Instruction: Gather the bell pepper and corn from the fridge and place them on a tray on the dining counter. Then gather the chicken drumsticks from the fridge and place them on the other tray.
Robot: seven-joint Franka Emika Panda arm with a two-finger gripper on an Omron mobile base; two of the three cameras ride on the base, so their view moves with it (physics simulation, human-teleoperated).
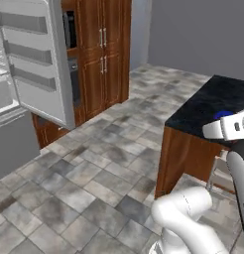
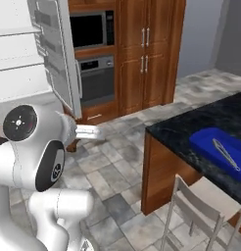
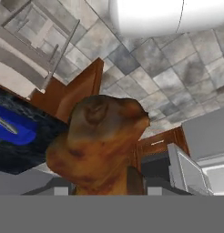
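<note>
The chicken drumstick (image 3: 101, 145) is pinched tight in the gripper (image 3: 104, 184), so carry it slowly right to the blue tray (image 2: 221, 147) on the dining counter (image 2: 181, 130), then let go.

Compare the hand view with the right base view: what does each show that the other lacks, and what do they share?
Hand view: a chicken drumstick held in the gripper, close to the camera. Right base view: the built-in microwave and oven in the wood cabinets. Both: a blue tray with a silver utensil on the dining counter, a chair, the open fridge door and tiled floor.
</note>
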